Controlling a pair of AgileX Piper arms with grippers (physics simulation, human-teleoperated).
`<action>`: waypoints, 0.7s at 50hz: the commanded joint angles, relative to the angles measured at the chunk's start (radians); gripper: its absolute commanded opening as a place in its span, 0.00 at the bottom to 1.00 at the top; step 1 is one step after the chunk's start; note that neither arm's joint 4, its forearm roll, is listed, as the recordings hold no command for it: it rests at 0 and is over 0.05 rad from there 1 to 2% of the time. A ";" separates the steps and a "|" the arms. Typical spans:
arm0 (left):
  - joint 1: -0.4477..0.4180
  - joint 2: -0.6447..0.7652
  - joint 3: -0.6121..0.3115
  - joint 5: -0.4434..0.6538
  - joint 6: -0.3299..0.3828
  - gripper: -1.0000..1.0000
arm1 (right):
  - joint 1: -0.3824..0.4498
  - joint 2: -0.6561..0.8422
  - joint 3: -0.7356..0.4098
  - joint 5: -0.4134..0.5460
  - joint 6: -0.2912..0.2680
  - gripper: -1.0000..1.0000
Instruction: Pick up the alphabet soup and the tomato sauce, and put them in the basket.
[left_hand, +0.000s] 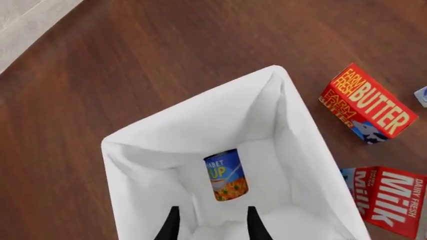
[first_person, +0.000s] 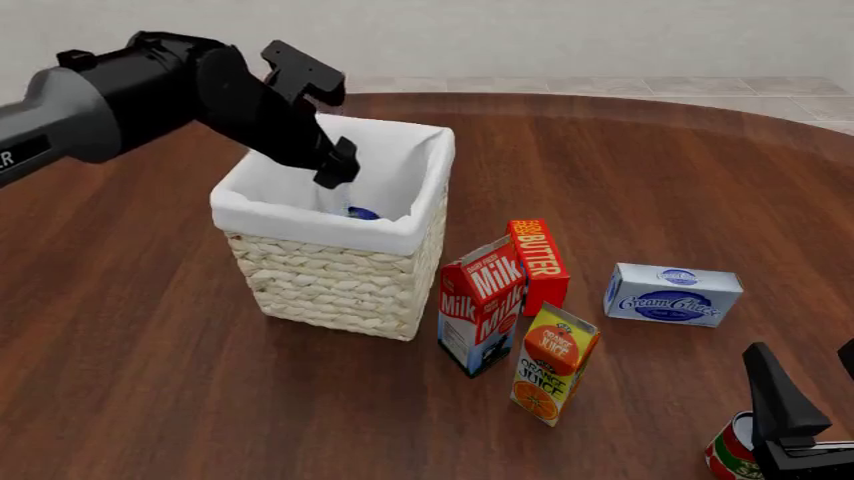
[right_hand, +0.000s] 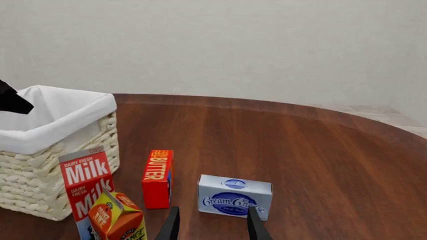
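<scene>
Alphabet soup (left_hand: 225, 175) lies inside the basket (first_person: 336, 275), first half apparently done. Left pincer (left_hand: 212, 222) hangs spread over it, empty. Tomato sauce (first_person: 731, 452) stands far right of basket; right pincer (right_hand: 212, 222), spread, must close round it.

A milk carton (first_person: 479, 315) stands upright on the dark wooden counter (first_person: 641, 160), red and white with blue sides. Just behind it lies a red butter box (first_person: 537, 262), on its long side. In front of the milk, close beside it, stands a yellow and orange juice carton (first_person: 553, 364). A pale blue cream cheese box (first_person: 671, 295) lies flat, apart from the cartons.
</scene>
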 joint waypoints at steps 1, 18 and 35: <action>-0.016 -0.021 -0.026 0.004 -0.007 1.00 | 0.002 -0.001 0.000 0.001 0.000 1.00; -0.048 -0.071 -0.058 0.023 -0.007 1.00 | 0.002 -0.001 0.000 0.000 -0.001 1.00; -0.061 -0.158 -0.071 -0.003 -0.040 1.00 | 0.004 -0.001 -0.001 -0.002 -0.006 1.00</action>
